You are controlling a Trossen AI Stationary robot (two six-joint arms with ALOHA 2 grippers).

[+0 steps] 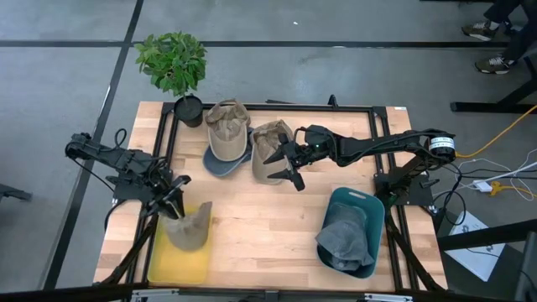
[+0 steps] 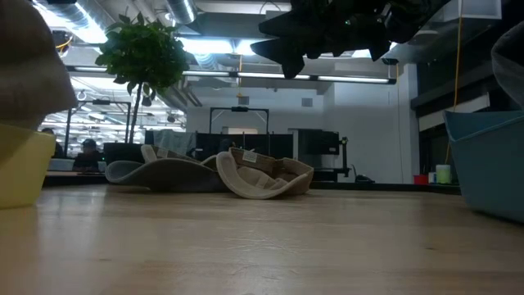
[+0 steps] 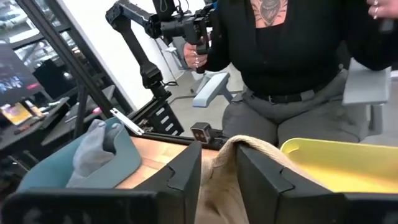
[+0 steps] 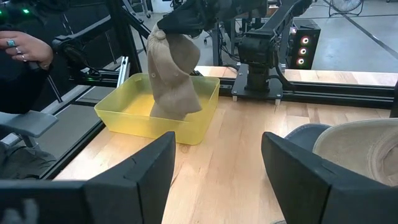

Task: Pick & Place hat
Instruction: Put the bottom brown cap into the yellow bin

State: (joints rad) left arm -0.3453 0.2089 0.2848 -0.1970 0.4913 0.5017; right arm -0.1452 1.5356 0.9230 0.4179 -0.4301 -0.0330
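My left gripper (image 1: 172, 204) is shut on a tan hat (image 1: 191, 226) above the yellow bin (image 1: 168, 267) at the table's near left; the right wrist view shows that hat (image 4: 174, 74) hanging into the bin (image 4: 124, 121). My right gripper (image 1: 290, 164) is open and hovers over a second tan hat (image 1: 268, 149) lying upside down at the table's middle far side, touching nothing. A third tan hat (image 1: 226, 126) rests on a blue cap (image 1: 220, 165) beside it. A grey hat (image 1: 342, 239) lies in the teal bin (image 1: 367, 205). My left gripper pinches the tan hat between its two fingers (image 3: 186, 174) at the hat's top fold (image 3: 227, 158), coming from the side and pointing nearly level. The hat hangs upright below the fingers, its lower part inside the yellow bin's walls (image 4: 177, 109); whether it touches the bin's floor cannot be told.
A potted plant (image 1: 174, 63) stands at the far left corner. Black frame rails (image 1: 268, 107) run along the table's far and side edges. A person in a black top (image 3: 286, 56) sits close beyond the yellow bin. Bare wood (image 1: 268, 226) lies between the two bins.
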